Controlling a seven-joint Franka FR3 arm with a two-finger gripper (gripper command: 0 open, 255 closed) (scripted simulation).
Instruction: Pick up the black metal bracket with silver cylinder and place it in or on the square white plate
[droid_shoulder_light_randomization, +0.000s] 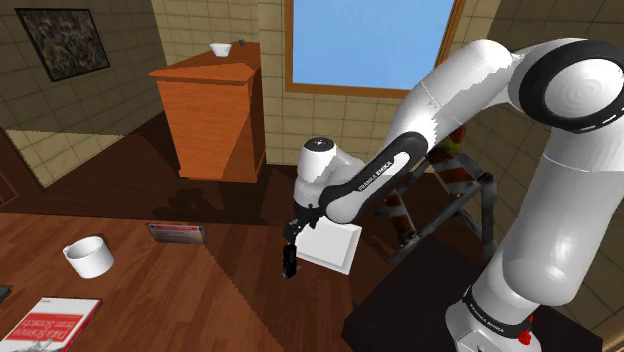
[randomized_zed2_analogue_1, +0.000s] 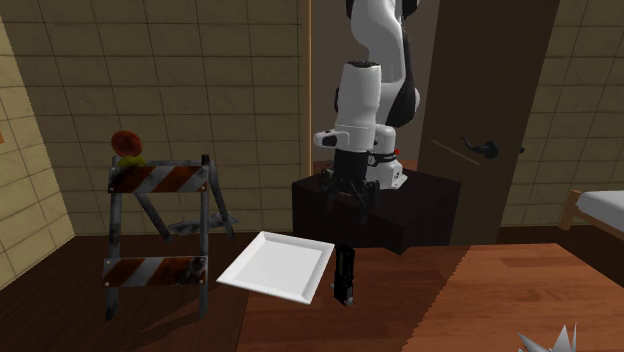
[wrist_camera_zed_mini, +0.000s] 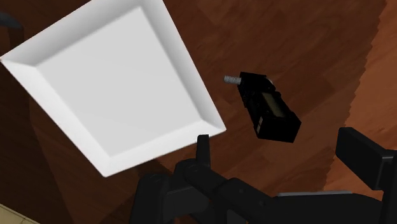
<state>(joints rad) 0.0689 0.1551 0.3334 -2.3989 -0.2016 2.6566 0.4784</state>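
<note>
The bracket (randomized_zed2_analogue_1: 343, 275) sits just beside the plate (randomized_zed2_analogue_1: 275, 265), at the second exterior view's right; the barrier (randomized_zed2_analogue_1: 158, 180) stands at the plate's left, the stand (randomized_zed2_analogue_1: 430, 205) behind it.

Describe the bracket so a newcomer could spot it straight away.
On the wooden table, find the square white plate near the robot's stand. Beside its edge sits the bracket: small, black, boxy, with a silver cylinder stub at one end.

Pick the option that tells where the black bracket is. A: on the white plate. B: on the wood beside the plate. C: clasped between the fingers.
B: the bracket rests on wood clear of the plate's rim, and the gripper stands open above it.
</note>
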